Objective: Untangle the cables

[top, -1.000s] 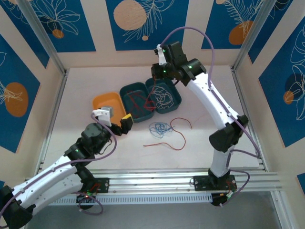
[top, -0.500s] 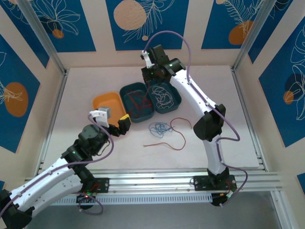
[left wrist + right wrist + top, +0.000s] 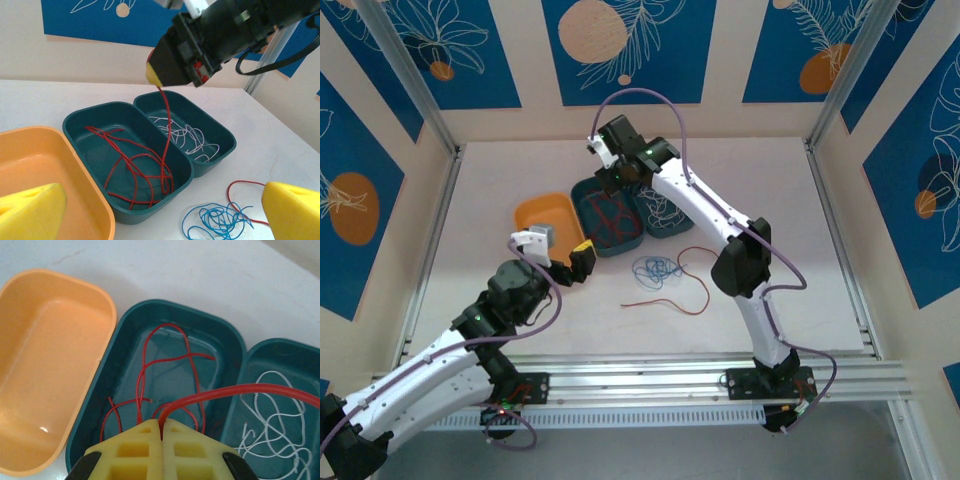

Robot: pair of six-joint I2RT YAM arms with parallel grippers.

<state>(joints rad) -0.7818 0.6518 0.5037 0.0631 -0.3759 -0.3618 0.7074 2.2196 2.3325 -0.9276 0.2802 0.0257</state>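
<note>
One red cable (image 3: 167, 125), vertical (right claw (image 3: 161, 429) pinching)

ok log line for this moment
right end effector: shut on red cable, over middle tray | left end effector: open | blue cables: on table

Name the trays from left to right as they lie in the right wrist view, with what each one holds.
orange tray, bare → teal tray with red cables → second teal tray with white cables
</note>
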